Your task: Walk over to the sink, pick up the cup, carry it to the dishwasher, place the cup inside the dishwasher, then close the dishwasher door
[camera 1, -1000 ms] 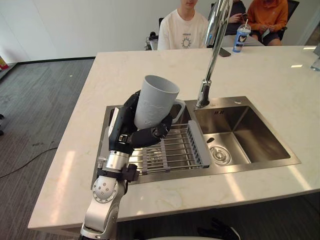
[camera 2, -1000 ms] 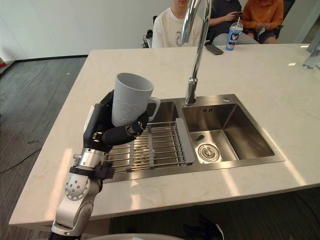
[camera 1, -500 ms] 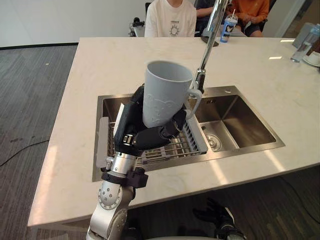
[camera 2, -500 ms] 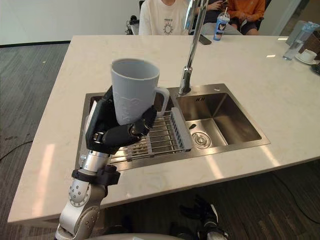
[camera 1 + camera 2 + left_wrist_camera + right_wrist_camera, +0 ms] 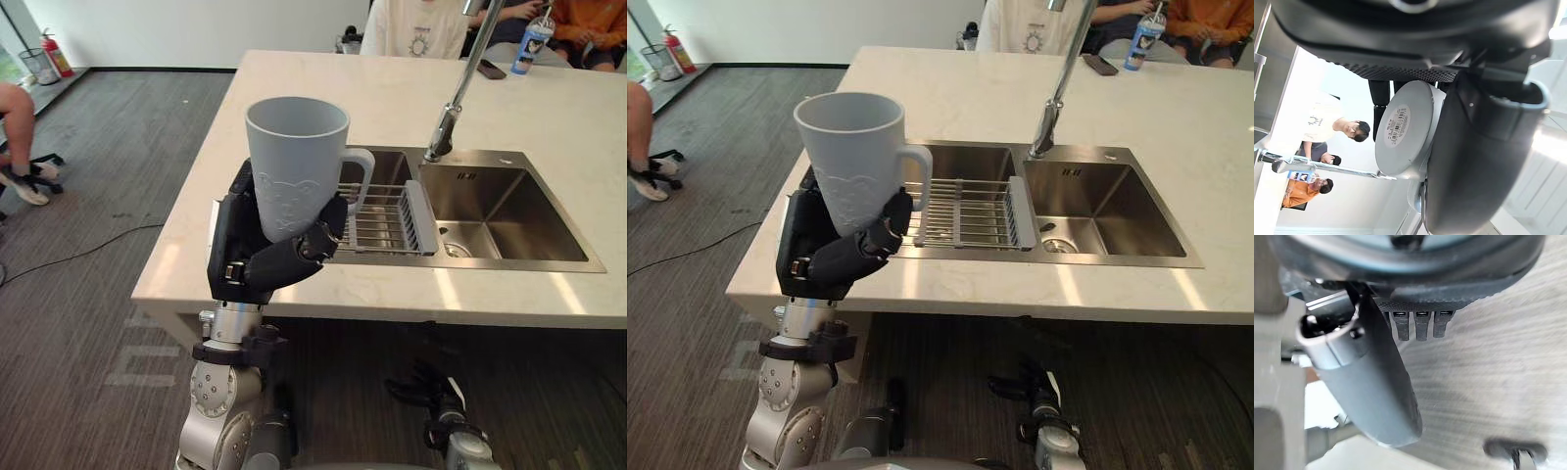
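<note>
**Grey cup held upright in the left hand, by the near left corner of the surface**

The left hand (image 5: 257, 262) is closed around the lower part of a light grey plastic cup with a handle (image 5: 297, 162). The fingers are behind the cup and on its left side, and the thumb (image 5: 294, 257) lies across its near side, low down. The cup stands upright with its mouth up. Most of its body rises above the hand, and its handle points to the right, toward the sink. In the left wrist view the round bottom of the cup, with a white label on it (image 5: 1403, 127), sits against the palm, and the thumb presses along its wall.

The cup is lifted and touches nothing but the hand. It shows in front of the near left part of the pale stone surface (image 5: 549, 108), left of the stainless steel double sink (image 5: 509, 211). A wire dish rack (image 5: 382, 220) lies across the left basin, and a tall chrome tap (image 5: 456, 98) stands at the far edge of the sink.

The right hand (image 5: 1418, 325) shows in its own wrist view above the grey carpet floor (image 5: 1488, 382). Its fingers are loose and straight, and they hold nothing.

At the far side of the surface sit people, with a blue drink cup (image 5: 532, 44) beside them. At the far left a person's legs (image 5: 20, 147) show.
</note>
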`<state>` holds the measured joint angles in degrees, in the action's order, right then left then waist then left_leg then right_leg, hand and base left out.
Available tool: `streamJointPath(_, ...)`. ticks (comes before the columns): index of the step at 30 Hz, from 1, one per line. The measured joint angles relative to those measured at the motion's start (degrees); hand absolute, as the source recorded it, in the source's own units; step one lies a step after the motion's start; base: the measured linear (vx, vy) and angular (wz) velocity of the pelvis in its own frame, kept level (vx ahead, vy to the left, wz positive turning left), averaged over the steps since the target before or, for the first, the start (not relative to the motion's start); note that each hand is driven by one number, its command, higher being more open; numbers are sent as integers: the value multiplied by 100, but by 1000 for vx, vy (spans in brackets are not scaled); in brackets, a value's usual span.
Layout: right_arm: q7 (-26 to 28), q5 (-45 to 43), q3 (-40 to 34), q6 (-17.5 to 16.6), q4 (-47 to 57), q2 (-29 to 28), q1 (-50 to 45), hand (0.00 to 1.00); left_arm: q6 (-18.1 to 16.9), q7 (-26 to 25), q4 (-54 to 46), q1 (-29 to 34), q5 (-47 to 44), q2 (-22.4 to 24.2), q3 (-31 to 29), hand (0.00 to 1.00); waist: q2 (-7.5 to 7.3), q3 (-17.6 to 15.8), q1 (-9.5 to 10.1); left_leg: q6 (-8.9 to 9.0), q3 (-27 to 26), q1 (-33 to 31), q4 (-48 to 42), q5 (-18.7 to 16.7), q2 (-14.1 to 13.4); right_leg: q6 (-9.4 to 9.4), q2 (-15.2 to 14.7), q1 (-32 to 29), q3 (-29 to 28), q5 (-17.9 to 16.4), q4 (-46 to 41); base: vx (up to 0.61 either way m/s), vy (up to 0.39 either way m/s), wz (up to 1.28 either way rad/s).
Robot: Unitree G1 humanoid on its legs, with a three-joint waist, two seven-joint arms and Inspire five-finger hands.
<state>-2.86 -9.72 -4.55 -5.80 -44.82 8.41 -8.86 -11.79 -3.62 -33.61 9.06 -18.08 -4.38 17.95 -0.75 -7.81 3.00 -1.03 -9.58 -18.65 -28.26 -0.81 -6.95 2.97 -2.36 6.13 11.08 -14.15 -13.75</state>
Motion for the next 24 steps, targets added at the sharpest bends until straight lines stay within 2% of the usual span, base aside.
streamJointPath(1, -16, -20, -46, 0, 70, 6, -130, 90, -2, 4, 12, -66, -39, 12, 124, 30, 0, 16, -132, 74, -105, 377, -566, -615, -162, -97, -202, -85, 163, 111, -8, -211, 118, 56)
streamJointPath(3, -25, -20, -136, 0, 74, 2, -165, 90, -5, 24, 50, -106, -55, 19, 228, 30, 37, 89, -209, 262, -53, 685, -499, -889, -231, -199, -294, -171, 249, 201, 33, -158, 153, 48)
streamJointPath(4, -61, -21, -155, -8, 81, -12, -223, 90, -10, 34, 115, -124, -53, 27, 317, 30, 109, 270, -288, 563, 51, 1029, 119, -1088, -230, -295, -363, -377, 319, 290, 100, -119, 243, 43)
streamJointPath(5, -70, -22, -194, -14, 49, -20, -234, 90, -27, 55, 241, -217, -53, 29, 368, 30, 221, 383, -305, 495, 175, 1311, 1055, -1163, -115, -363, -401, -598, 348, 365, 79, -103, 263, 34)
streamJointPath(6, -83, -29, -212, 10, -11, -109, -182, 90, -52, 64, 355, -264, -54, -29, 344, 30, 143, 351, -291, 464, 126, 1359, 1187, -1003, 13, -397, -524, -614, 322, 397, 51, -78, 260, 16)
streamJointPath(8, 10, -27, -155, 9, 3, -295, -318, 90, -31, 24, 731, -275, -59, -97, 299, 30, 17, 361, -295, 313, 137, 1408, 1335, -887, 273, -646, -737, -528, 356, 615, 237, -53, 221, 13)
streamJointPath(11, 44, -21, -128, 9, -156, -437, -286, 90, 45, 22, 899, -260, -120, -137, 204, 30, -53, 364, -291, 183, 148, 1350, 1252, -893, 485, -747, -931, -489, 364, 733, 320, -58, 198, 12)
streamJointPath(17, 42, -16, -128, 12, -207, -420, -297, 90, 46, 174, 895, -161, -122, -192, 214, 30, -78, 382, -294, 29, 280, 1222, 1169, -886, 594, -758, -1009, -492, 368, 786, 279, -79, 65, 11)
streamJointPath(19, 41, -15, -128, 12, -208, -384, -328, 90, 62, 185, 896, -94, -122, -221, 239, 30, -74, 381, -346, -2, 410, 1201, 1151, -865, 619, -729, -942, -500, -104, 768, 198, -69, 14, 37)
streamJointPath(20, 39, -15, -129, 13, -209, -366, -376, 90, 87, 198, 897, -72, -120, -260, 290, 30, -78, 379, -397, -11, 598, 1182, 1125, -838, 676, -605, -865, -549, -639, 694, -19, -17, 16, 60)
streamJointPath(21, 39, -15, -129, 13, -208, -363, -420, 90, 100, 207, 899, -63, -120, -286, 325, 30, -84, 379, -402, -5, 697, 1194, 1108, -823, 690, -525, -819, -592, -887, 643, -174, -26, -40, 109)
streamJointPath(22, 29, -15, -129, 13, -206, -369, -542, 90, 99, 228, 901, -28, -112, -358, 414, 30, -96, 382, -409, 16, 1058, 1144, 975, -800, 698, -406, -707, -629, -1268, 492, -510, -20, -95, 101)
streamJointPath(24, 25, -15, -80, 21, -205, -381, -582, 90, 96, 245, 883, 50, -110, -337, 376, 30, -174, 436, -364, 59, 1281, 1006, 874, -777, 776, -464, -717, -546, -1309, 335, -532, -44, -119, 87)
